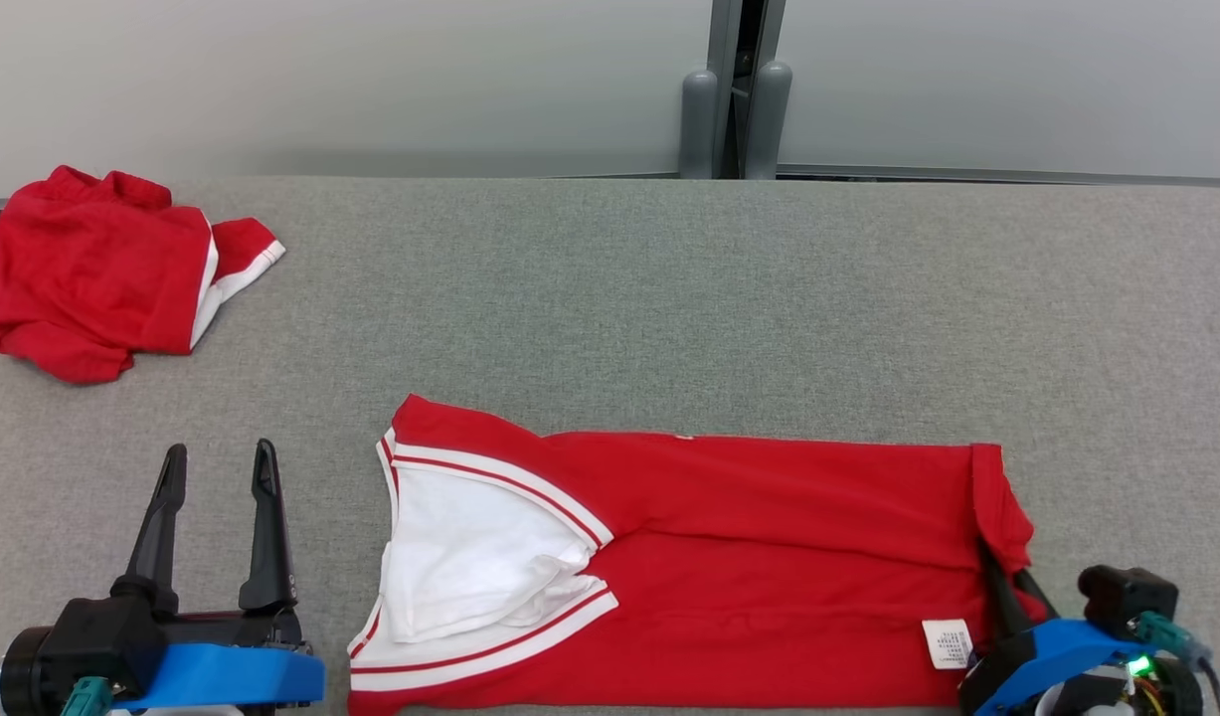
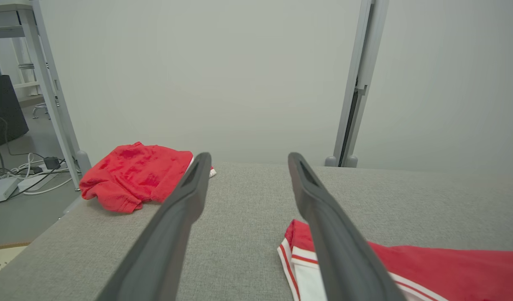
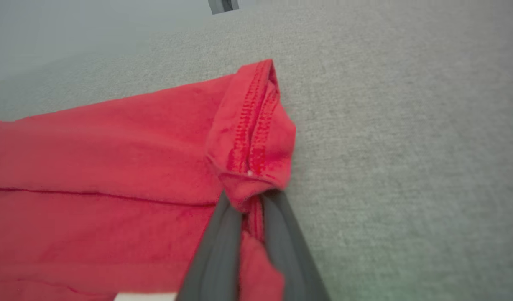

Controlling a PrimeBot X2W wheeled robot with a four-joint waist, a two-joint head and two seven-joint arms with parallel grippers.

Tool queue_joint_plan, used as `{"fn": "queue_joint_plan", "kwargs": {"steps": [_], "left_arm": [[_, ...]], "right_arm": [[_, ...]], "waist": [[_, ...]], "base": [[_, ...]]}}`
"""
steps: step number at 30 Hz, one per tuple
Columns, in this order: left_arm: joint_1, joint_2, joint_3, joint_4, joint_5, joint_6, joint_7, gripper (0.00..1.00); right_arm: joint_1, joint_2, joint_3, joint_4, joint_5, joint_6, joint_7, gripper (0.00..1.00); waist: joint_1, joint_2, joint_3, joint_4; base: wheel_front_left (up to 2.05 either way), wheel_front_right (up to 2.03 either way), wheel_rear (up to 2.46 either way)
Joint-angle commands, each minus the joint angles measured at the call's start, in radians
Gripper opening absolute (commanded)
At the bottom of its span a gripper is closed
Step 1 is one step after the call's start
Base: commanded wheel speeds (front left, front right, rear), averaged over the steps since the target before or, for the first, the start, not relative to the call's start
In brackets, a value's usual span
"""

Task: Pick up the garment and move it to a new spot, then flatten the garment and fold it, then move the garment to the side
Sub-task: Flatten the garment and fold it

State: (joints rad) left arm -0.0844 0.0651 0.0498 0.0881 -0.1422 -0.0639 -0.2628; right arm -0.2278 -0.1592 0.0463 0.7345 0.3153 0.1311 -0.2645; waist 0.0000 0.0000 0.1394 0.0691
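Red garment (image 1: pixel 749 557) lies folded lengthwise across the lower centre, on the grey table (image 1: pixel 669 298). Right gripper (image 3: pixel 248 200), lower right, is clenched on its hem corner. Left gripper (image 1: pixel 221 455), lower left, stands released, clear of the cloth. A second red garment (image 1: pixel 92 268) lies crumpled upper left.

Beyond the folded garment (image 1: pixel 749 537) the worktop (image 1: pixel 669 298) lies open — a wide lane, right of it too. Far-left of the garment a crumpled red shirt (image 1: pixel 92 268) fills the corner; a wall (image 1: pixel 371 80) closes off the back.
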Motion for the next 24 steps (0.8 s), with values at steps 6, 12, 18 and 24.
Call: {"fn": "queue_joint_plan", "kwargs": {"steps": [6, 12, 18, 24], "left_arm": [[0.013, -0.01, 0.028, -0.002, 0.023, -0.016, -0.003, 1.0], [0.015, -0.013, 0.031, 0.002, 0.03, -0.024, -0.003, 1.0], [0.017, -0.013, 0.022, 0.005, 0.016, -0.018, -0.003, 1.0], [0.019, -0.013, 0.02, 0.006, 0.011, -0.017, -0.003, 1.0]], "right_arm": [[-0.032, -0.082, -0.057, -0.034, 0.005, -0.001, 0.0, 0.0], [-0.076, -0.163, -0.122, -0.009, -0.015, -0.001, 0.0, 0.0], [-0.103, -0.157, -0.108, -0.03, -0.033, -0.001, 0.003, 0.0], [-0.076, -0.101, -0.033, -0.111, -0.037, -0.001, 0.004, 0.0]], "waist": [[0.0, 0.0, -0.001, -0.009], [0.0, 0.0, -0.004, -0.014], [0.0, 0.0, -0.006, -0.021], [0.0, 0.0, -0.013, -0.024]], "base": [[0.0, 0.0, 0.0], [0.0, 0.0, 0.0], [0.0, 0.0, 0.0], [0.0, 0.0, 0.0]]}}
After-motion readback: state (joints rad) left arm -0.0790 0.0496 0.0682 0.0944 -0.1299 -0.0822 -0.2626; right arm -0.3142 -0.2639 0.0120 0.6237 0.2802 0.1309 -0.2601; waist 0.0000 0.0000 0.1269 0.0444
